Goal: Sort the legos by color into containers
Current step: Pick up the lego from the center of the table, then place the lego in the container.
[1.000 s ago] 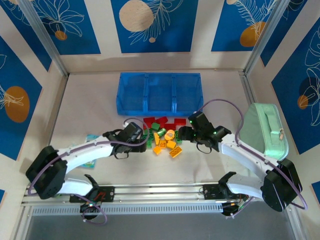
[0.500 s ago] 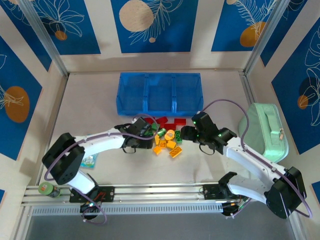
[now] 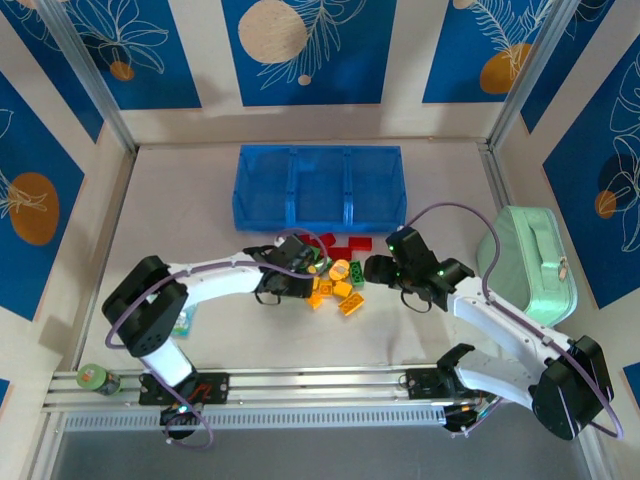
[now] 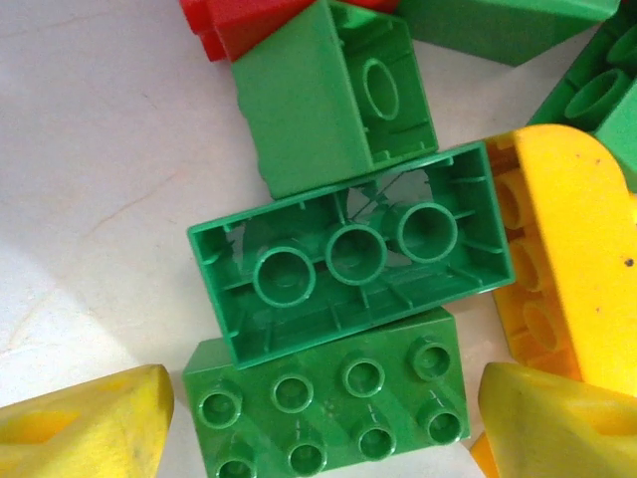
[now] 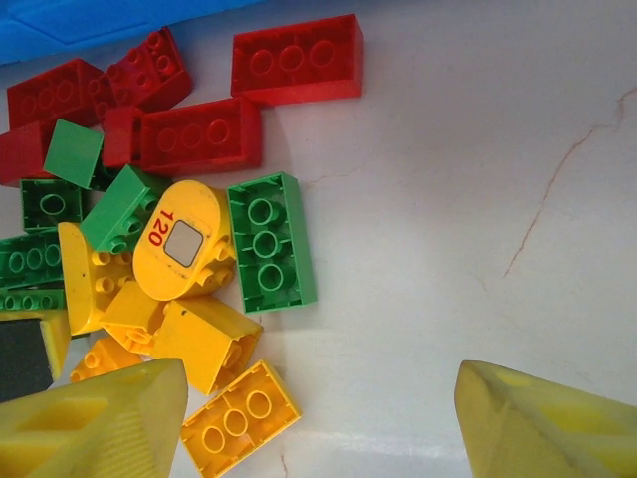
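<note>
Hovering low over the lego pile (image 3: 335, 275), left gripper (image 4: 323, 430) sits wide open straddling 1 studded green brick (image 4: 299, 390), gripping nothing. Right gripper (image 5: 320, 418) is wide open too, empty, above bare table (image 5: 478, 199).

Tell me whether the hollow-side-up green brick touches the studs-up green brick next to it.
Touching. The left wrist view shows the hollow-side-up green brick pressed along its long edge against the studs-up green brick, with no gap between them.
</note>
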